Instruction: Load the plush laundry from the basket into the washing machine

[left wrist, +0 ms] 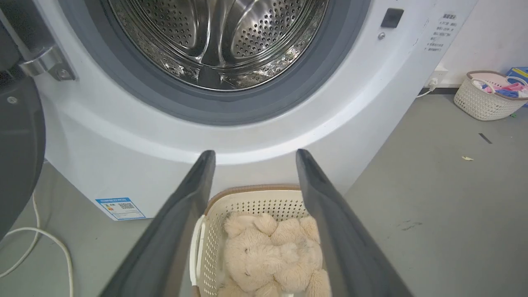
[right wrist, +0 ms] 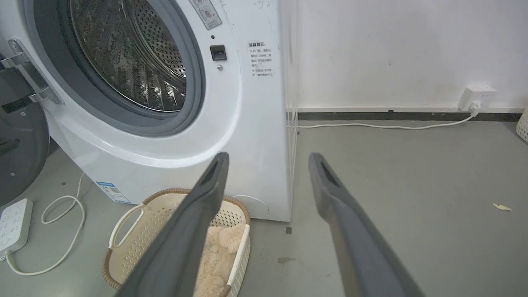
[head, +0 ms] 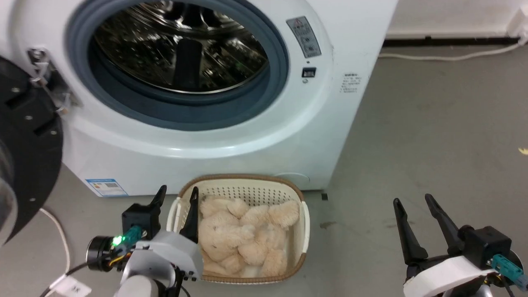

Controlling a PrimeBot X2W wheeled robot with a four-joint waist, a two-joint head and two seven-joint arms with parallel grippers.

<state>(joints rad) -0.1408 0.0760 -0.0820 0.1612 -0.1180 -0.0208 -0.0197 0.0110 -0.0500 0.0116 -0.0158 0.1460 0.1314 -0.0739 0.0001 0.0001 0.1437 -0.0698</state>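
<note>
While the plush [head: 243,235] lies in the basket [head: 247,183], the left claw [head: 178,189] hangs spread by its rim, the right claw [head: 413,199] spread too.

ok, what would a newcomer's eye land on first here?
The washing machine looms at the top of the head view, its door swung open at left and its shiny steel drum exposed. Before it on the floor sits the basket holding the plush laundry. The open left gripper hangs at the basket's left rim; the open right gripper is off right.
</note>
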